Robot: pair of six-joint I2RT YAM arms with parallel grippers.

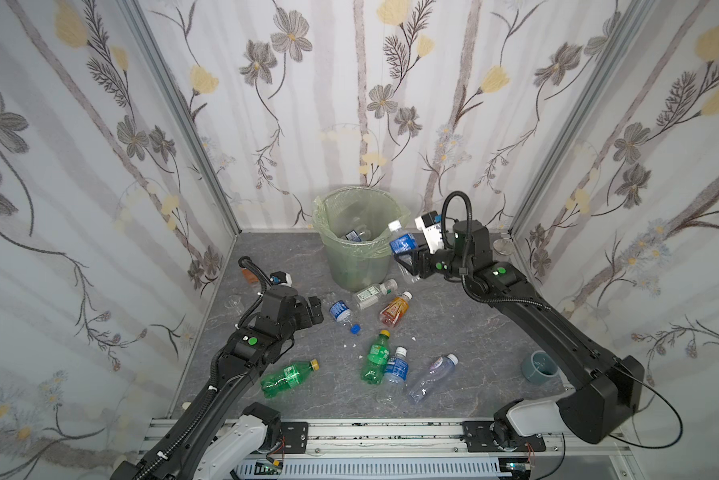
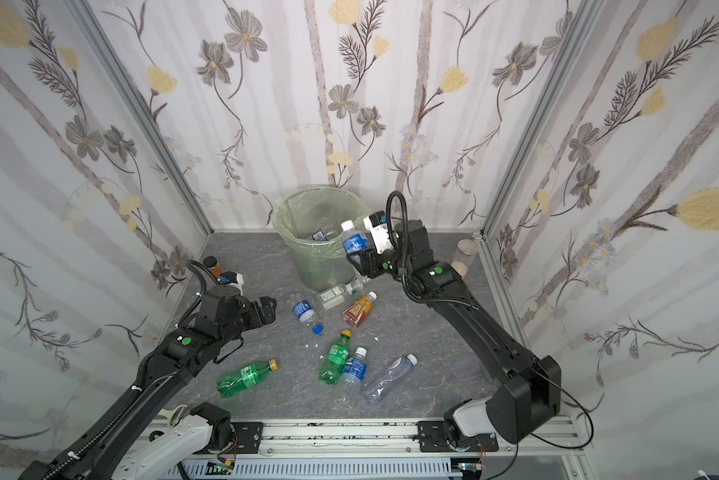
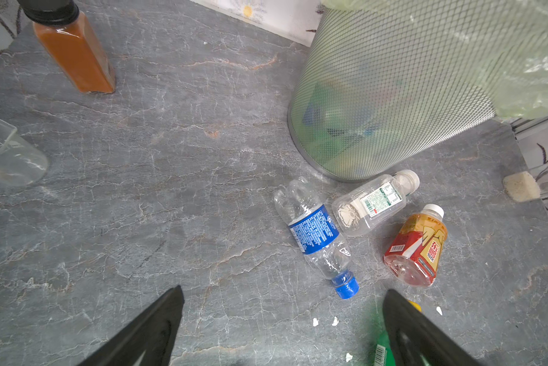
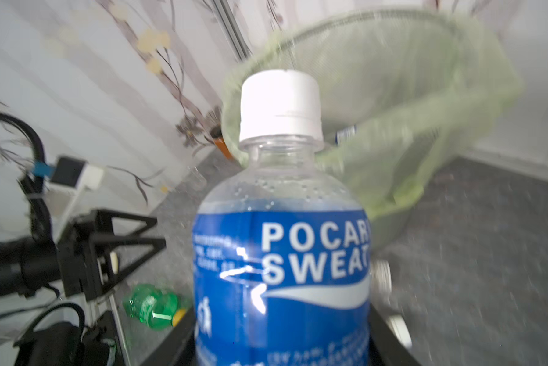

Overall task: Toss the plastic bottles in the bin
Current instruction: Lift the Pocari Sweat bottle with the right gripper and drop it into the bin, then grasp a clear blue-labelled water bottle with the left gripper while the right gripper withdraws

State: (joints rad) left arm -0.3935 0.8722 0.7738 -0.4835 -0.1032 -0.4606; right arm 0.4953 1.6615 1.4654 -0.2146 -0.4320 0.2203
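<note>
7 plastic bottles [image 1: 375, 357] are lying on their sides on the grey veined table [image 1: 453, 332], while an 8th, the Pocari bottle [image 1: 402, 242], is riding in the right gripper [image 1: 406, 258]. Its jaws are pinching the bottle's lower body, leaving the white cap pointing up toward the bin [image 1: 349, 266]. The bottle is hanging just beside the rim on the arm's side, not yet over the opening, so I am judging the drop as the step in hand. Gripping low is likely keeping the neck free to tip in first.

The left gripper [image 1: 314, 309] is hovering with its jaws spread wide and nothing between them, facing the blue-capped bottle [image 1: 341, 312], probably lining up the next pick. Just beyond that bottle, the white-label bottle [image 1: 370, 295] and the orange bottle [image 1: 395, 309] are lying near the bin's foot.

The bin is showing a round, tapering metal-mesh wall lined with a thin, crinkled green bag folding over the rim, and a few bottles are showing inside. The bottles are looking like thin, glossy, ribbed plastic, several of them dented, so they are likely flexing under the jaws and rolling easily.
</note>
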